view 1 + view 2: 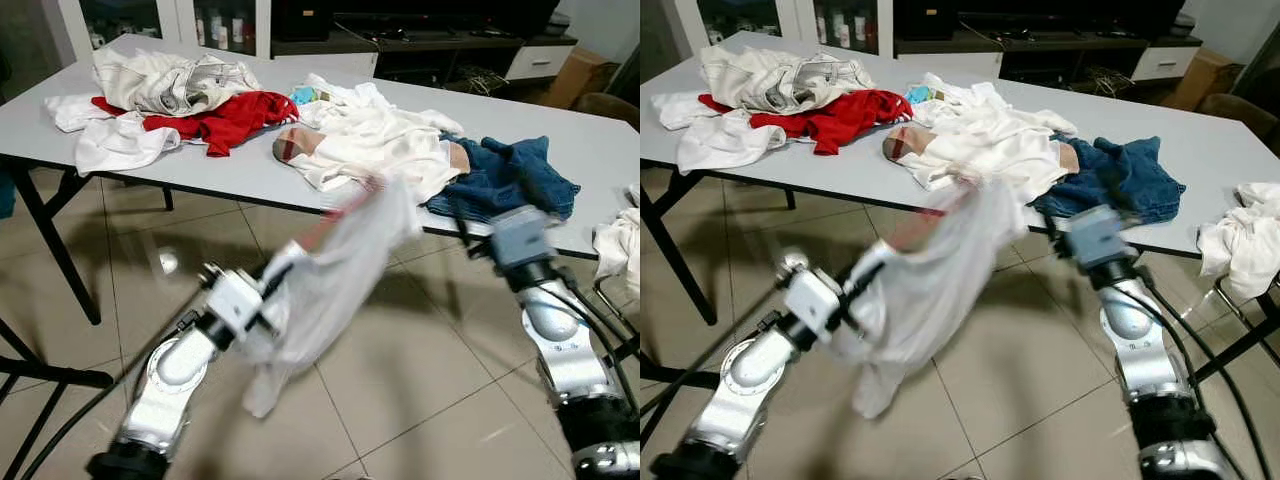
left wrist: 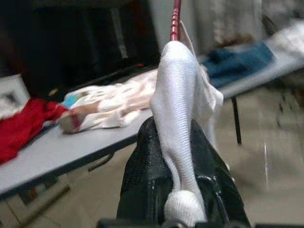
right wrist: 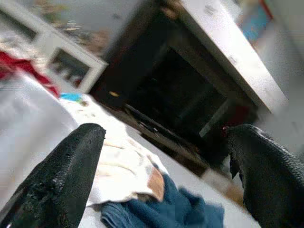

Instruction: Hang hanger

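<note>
White garment (image 1: 335,275), one red hanger (image 2: 175,21), left gripper (image 2: 178,156)

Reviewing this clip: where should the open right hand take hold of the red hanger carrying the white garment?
Probably the bare red hanger end poking out above the white garment, approached from the robot's right. The left hand already clamps the cloth lower down, and the right hand is open nearby.

We see even indoor light, glare on the floor tiles (image 1: 165,262), a motion-smeared white garment (image 1: 330,270), and blurred, soft-focus wrist views.
</note>
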Robot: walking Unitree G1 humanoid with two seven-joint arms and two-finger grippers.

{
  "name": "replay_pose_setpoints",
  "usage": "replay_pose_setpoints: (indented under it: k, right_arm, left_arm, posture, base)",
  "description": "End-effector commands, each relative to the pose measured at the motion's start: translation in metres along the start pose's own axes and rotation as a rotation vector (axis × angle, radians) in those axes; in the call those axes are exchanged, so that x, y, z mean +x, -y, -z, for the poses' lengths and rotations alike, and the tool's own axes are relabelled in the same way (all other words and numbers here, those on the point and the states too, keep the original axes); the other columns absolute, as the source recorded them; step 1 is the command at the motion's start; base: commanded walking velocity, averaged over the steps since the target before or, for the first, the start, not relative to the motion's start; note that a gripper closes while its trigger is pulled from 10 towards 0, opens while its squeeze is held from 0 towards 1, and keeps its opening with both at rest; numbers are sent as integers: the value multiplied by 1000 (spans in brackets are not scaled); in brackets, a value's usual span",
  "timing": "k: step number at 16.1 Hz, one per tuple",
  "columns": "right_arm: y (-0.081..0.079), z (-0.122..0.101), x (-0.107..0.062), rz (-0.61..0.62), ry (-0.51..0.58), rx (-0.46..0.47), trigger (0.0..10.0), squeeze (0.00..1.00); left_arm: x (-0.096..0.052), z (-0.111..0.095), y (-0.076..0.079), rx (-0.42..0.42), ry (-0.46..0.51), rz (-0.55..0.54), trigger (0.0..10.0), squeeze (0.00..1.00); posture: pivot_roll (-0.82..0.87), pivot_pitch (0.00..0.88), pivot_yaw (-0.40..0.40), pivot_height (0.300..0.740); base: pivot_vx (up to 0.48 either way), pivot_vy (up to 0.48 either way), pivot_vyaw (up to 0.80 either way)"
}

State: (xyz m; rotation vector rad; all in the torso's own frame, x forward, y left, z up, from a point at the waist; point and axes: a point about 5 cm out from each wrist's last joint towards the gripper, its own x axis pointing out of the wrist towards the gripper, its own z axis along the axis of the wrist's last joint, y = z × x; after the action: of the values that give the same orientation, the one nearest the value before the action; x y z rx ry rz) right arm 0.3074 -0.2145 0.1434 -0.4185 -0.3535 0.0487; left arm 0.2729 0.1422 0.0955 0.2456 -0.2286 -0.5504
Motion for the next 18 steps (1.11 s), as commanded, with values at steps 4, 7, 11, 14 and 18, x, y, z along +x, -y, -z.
replay_pose_setpoints:
  k: [4,7,11,14,18]
  right_arm:
    - [-17,0,-13,65,-62,283,10000,0]
    - [-27,-7,-20,41,-62,347,10000,0]
    - [-29,-17,-27,27,-65,403,10000,0]
    - [-32,-23,-27,0,-55,444,10000,0]
    - [-30,-29,-24,-7,-47,456,10000,0]
  left_arm:
    - [16,-15,-16,-303,58,-272,10000,0]
    - [19,-18,-29,-315,42,-345,10000,0]
    - [6,-27,-28,-319,14,-391,10000,0]
    - [8,-32,-13,-293,6,-335,10000,0]
    - [9,-37,-10,-291,-2,-333,10000,0]
  posture:
    - [3,0,-81,740]
    - [-8,0,-65,740]
    - [-21,0,-47,740]
    - [-16,0,-47,740]
    - [-16,0,-51,740]
  base:
    - [0,0,0]
    - [0,0,0]
    - [0,0,0]
    - [0,0,0]
    - [0,0,0]
